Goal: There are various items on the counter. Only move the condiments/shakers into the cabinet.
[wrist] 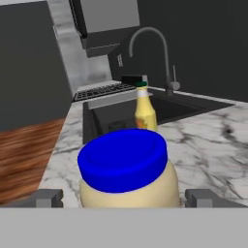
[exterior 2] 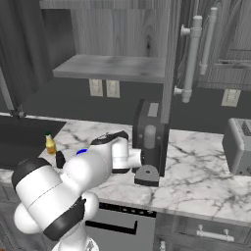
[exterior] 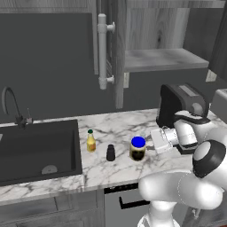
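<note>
Fully spread gripper [wrist: 124, 196] flanking the blue-lidded jar [exterior: 138, 148] on the marble counter [exterior: 119, 128], fingertips [wrist: 48, 197] either side of the jar and nothing gripped yet. Jar upright, long axis vertical, lid uppermost; beyond it black shaker [exterior: 111, 153] and yellow green-capped bottle [exterior: 91, 141], likewise upright. Open wall cabinet [exterior: 164, 60] farthest, shelf bare, judged all three transfers remaining.
</note>
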Controlling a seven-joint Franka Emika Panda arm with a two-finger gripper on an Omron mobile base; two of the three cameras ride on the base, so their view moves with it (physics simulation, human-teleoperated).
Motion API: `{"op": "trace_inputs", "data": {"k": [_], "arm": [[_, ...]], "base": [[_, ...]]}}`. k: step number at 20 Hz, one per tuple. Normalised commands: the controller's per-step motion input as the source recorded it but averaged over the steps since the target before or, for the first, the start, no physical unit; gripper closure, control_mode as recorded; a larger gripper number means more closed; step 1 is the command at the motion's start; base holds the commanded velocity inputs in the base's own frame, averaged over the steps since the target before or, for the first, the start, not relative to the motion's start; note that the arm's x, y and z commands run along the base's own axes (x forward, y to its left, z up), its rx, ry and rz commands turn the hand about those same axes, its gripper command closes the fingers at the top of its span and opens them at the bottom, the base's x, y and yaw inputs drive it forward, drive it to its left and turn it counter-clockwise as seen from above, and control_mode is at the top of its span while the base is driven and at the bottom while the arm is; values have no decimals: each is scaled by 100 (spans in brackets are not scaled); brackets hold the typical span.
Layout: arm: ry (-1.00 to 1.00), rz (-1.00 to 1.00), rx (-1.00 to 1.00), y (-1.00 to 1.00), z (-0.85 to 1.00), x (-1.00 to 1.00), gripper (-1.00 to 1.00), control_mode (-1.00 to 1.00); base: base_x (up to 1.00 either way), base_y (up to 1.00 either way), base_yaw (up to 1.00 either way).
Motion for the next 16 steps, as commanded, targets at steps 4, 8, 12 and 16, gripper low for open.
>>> {"op": "trace_inputs", "data": {"k": [4,8,12,16], "arm": [[2,0,0,8,0,8,-100,-100],[5,0,0,16,0,1,-100,-100],[5,0,0,20,-1,0,-100,-100],[6,0,0,17,-4,5,-100,-100]], "base": [[0,0,0],[0,0,0],[0,0,0],[0,0,0]]}}
